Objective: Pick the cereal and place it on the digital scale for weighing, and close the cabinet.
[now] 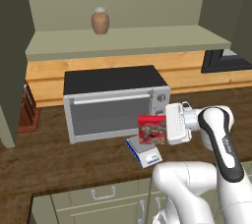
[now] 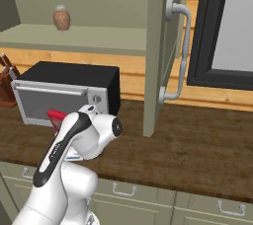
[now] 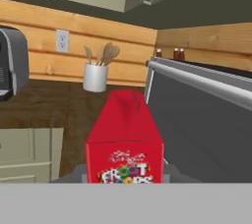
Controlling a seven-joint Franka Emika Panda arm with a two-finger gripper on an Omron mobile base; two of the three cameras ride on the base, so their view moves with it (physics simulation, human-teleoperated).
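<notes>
Cereal (image 3: pixel 124 139) is right up in the hand view, red box with the printed front facing the lens, so it sits pretty much inside the tool (image 1: pixel 165 124). From the left base view the box is pressed against the hand, hanging over the digital scale (image 1: pixel 143 151), which sits on the bench (image 1: pixel 49 154) just in front of the toaster oven (image 1: pixel 114 101). Whether the box bottom is already touching the weighing plate, I honestly can't tell from these angles. The fingertips themselves are hidden behind the box, but I'd call the tool clamped on the cereal, since the box is upright against it with nothing else obviously holding it.

So my read: we're at the placing step, with the pick done. Next move calls for easing the box straight down until it's flat on the plate, then letting go without knocking it into the oven door.

After that there's the cabinet (image 2: pixel 157 51). Its door stands swung out over the bench in the right base view, bar handle (image 2: pixel 182 51) facing us, well apart from the arm. Closing that will need a big swing to the left.
</notes>
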